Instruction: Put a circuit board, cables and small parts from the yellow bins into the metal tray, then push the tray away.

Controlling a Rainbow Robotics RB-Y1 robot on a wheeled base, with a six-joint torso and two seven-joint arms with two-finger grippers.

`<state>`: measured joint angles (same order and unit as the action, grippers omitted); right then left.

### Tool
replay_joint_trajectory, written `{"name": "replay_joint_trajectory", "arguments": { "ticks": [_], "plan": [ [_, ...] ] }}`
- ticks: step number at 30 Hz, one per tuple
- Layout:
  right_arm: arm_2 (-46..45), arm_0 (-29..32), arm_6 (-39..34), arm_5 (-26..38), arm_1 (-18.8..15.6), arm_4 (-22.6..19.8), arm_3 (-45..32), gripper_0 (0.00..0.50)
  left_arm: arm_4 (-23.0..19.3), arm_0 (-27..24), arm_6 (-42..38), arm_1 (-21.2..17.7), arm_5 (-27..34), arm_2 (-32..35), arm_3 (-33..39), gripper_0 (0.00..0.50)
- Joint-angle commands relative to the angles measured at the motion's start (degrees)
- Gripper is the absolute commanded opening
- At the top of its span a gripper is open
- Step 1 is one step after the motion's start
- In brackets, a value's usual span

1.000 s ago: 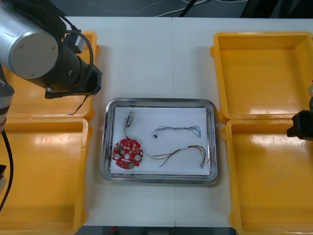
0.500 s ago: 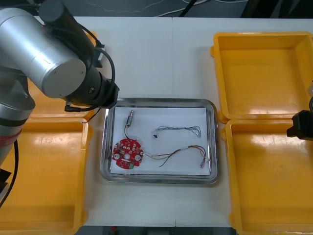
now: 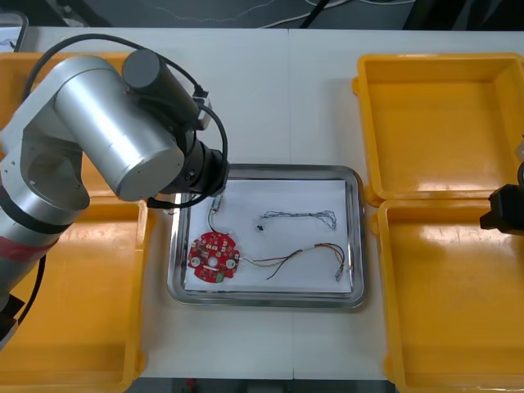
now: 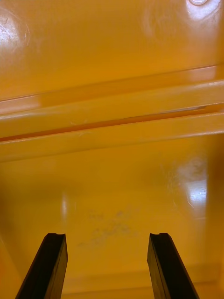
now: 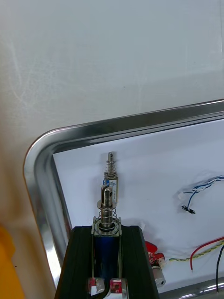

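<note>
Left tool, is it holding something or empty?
Holding. A small metal part sits between the left tool's shut fingers, over the metal tray's corner.

bins: yellow
tray: shiny rim, white inside
circuit board: red
small metal part: I see blue, silver

left arm: swinging toward 4 o'clock across the counter, coming off the far-left yellow bin | left jaws: arriving over the 10 o'clock corner of the metal tray, carrying the held small metal part | wrist: now covering the 12 o'clock end of the lying small metal part
</note>
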<state>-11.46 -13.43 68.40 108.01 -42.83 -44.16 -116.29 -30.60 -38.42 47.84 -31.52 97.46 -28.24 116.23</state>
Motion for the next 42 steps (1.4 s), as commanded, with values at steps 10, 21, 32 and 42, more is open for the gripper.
{"name": "replay_joint_trajectory", "arguments": {
  "ticks": [10, 21, 32, 42],
  "plan": [
    [-1.81, 0.68, 2.53, -0.43, -1.47, -0.49, -2.01, 0.5, 3.62, -3.5, -9.34, 0.76, -3.86, -8.85, -5.14, 0.0],
    [-1.81, 0.68, 2.71, -0.43, -1.38, -0.49, -2.01, 0.5, 5.47, -7.46, -11.81, 3.83, -7.19, -13.16, -12.7, 0.0],
    [-1.81, 0.68, 3.06, -0.43, -1.38, -0.67, -2.1, 0.5, 5.12, -7.99, -13.3, 4.62, -8.07, -15.44, -13.57, 0.0],
    [-1.81, 0.68, 3.15, -0.52, -1.47, -0.76, -2.01, 0.5, 4.5, -9.04, -15.23, 4.62, -9.13, -18.26, -13.57, 0.0]
  ]
}}
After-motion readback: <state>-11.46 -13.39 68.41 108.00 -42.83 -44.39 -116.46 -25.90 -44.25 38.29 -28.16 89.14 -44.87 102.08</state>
